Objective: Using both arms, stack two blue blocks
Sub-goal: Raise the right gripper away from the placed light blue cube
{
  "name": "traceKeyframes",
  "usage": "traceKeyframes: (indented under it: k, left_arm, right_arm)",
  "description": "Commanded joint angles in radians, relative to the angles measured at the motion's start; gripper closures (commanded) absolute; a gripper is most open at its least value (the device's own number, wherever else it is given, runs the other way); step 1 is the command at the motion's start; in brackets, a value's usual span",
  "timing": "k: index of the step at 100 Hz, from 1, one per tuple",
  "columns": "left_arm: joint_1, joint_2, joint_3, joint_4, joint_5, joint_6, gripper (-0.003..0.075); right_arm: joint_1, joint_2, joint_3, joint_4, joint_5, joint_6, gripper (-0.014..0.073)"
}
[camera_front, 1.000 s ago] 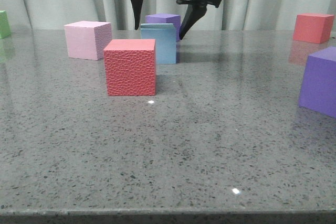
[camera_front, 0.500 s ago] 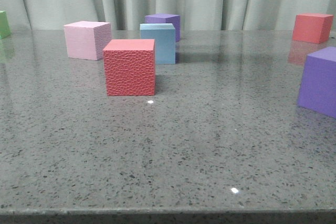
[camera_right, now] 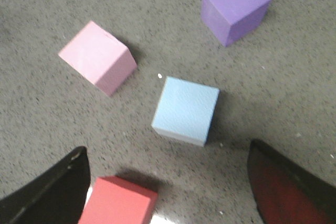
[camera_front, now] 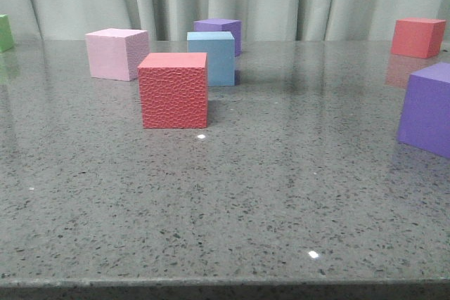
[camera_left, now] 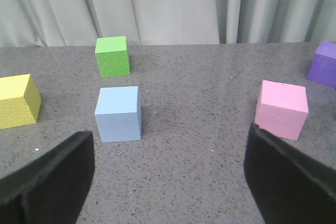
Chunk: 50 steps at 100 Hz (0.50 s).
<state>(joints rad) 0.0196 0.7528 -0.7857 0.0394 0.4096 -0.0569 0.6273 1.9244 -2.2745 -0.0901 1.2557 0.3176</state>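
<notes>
Seen from left on the speckled grey stone worktop (camera_front: 281,194): a sliver of green foam cube (camera_front: 2,31), a pale pink foam cube (camera_front: 117,53), a textured red foam cube (camera_front: 174,90) and, just behind it, a pale sky-blue matte foam cube (camera_front: 211,57) with a purple foam cube (camera_front: 219,31) close at its back. Farther right, well apart: a plain red cube (camera_front: 418,36) and a large purple cube (camera_front: 427,109) at the edge.

Gone from the front view: the black right end effector (camera_right: 168,190), poised over that blue cube a second before, since lifted clear. Left the cube standing on the worktop, ungripped. Looked down on it in the right wrist view, fingers spread wide and empty.

Likewise released and empty: the black left end effector (camera_left: 168,182), facing the second sky-blue foam cube (camera_left: 118,114), which sat on the worktop near the green one, outside the front view.

By this evidence, neither blue cube raised yet; stacking not begun.
</notes>
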Motion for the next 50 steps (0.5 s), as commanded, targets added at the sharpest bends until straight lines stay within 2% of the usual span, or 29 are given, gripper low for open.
traceKeyframes:
  k: [1, 30, 50]
  left_arm:
    - [0.004, 0.051, -0.081, 0.053, -0.037, -0.054, 0.0155]
    - [0.021, 0.198, -0.21, 0.104, -0.006, -0.075, 0.0155]
    - [0.063, 0.271, -0.27, 0.105, -0.009, -0.075, 0.0155]
  right_arm:
    - [-0.001, -0.105, 0.047, -0.021, -0.049, -0.02, -0.0015]
    - [-0.002, -0.373, 0.479, -0.032, -0.318, -0.019, -0.0011]
    - [-0.002, -0.549, 0.747, -0.061, -0.445, 0.017, 0.007]
